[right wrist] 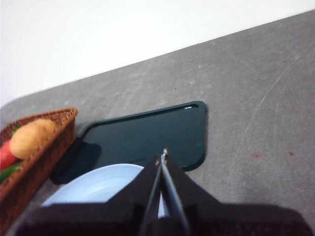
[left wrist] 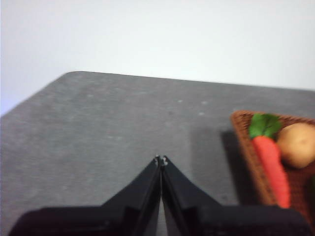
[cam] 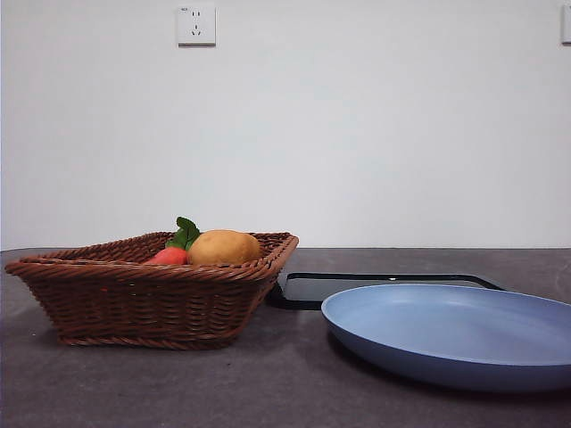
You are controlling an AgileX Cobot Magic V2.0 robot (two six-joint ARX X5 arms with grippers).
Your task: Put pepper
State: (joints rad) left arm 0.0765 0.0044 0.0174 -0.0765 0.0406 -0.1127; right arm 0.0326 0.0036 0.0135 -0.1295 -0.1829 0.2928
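Note:
Only a green sliver of the pepper (right wrist: 9,172) shows, lying in the wicker basket (right wrist: 47,155) beside the red item and the potato (right wrist: 32,137). In the front view the basket (cam: 143,294) wall hides the pepper. My left gripper (left wrist: 161,160) is shut and holds nothing. It hovers over bare table, off to the side of the basket (left wrist: 246,147). My right gripper (right wrist: 162,156) is also shut and holds nothing, above the edge of the blue plate (right wrist: 98,189) and the dark tray (right wrist: 147,132). Neither arm shows in the front view.
The basket also holds a tan potato (cam: 223,247) and a red item (cam: 169,257) with green leaves. A blue plate (cam: 455,334) sits at the front right, with a flat dark tray (cam: 384,285) behind it. The table is dark grey; a white wall stands behind.

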